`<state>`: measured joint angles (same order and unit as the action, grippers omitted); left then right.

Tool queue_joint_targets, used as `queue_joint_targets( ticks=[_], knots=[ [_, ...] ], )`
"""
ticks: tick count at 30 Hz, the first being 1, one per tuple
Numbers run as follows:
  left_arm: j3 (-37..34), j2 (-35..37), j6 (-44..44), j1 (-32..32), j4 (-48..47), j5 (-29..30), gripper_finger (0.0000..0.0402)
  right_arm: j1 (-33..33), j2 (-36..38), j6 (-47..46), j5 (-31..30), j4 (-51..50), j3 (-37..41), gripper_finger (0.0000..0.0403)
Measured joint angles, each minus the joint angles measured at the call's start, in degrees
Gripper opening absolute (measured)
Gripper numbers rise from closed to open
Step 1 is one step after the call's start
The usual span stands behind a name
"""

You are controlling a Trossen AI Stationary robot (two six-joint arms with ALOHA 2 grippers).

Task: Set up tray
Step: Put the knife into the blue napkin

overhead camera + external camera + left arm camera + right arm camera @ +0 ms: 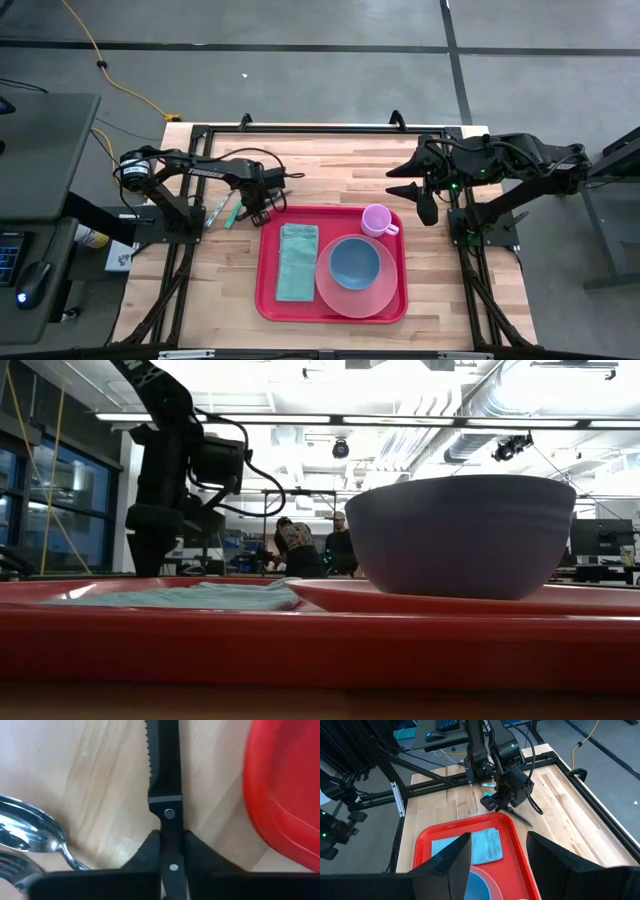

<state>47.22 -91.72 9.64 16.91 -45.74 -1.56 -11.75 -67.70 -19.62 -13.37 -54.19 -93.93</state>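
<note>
The red tray [268,300] lies mid-table, carrying a teal napkin [297,262], a pink plate [355,298] with a blue bowl [354,262] on it, and a pink cup [377,220]. A black-handled knife [164,765] with a serrated blade lies flat on the wood just left of the tray's far left corner. My left gripper [259,212] stands over it, pointing down and shut on it. My right gripper [497,855] hangs open, high above the table's right side, with nothing between its fingers. My left gripper pinches the knife's black handle [171,845] between its two fingers [148,851], between the two rivets and near the blade end. The fingers come from above, pointing down, and lie across the handle. The knife lies flat on the table, blade pointing away from the gripper.
A spoon [31,831] and a fork [12,866] lie on the wood beside the knife, on the side away from the tray; their teal handles [226,211] show in the high view. The tray's rim [260,810] runs close along the knife's other side. People stand in the room behind.
</note>
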Motion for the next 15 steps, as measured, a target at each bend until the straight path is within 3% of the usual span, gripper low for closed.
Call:
queue_joint_targets(
  ticks=[2,15],
  knots=[
    [-0.02,0.00,-1.21,-0.02,-0.02,0.01,0.0046,0.00,0.00,0.00,0.00,0.00,0.00,0.0169],
    [2.40,4.50,-1.85,0.00,-3.21,-3.21,0.0047,0.00,0.02,0.11,0.01,-0.02,0.00,0.0169]
  ],
)
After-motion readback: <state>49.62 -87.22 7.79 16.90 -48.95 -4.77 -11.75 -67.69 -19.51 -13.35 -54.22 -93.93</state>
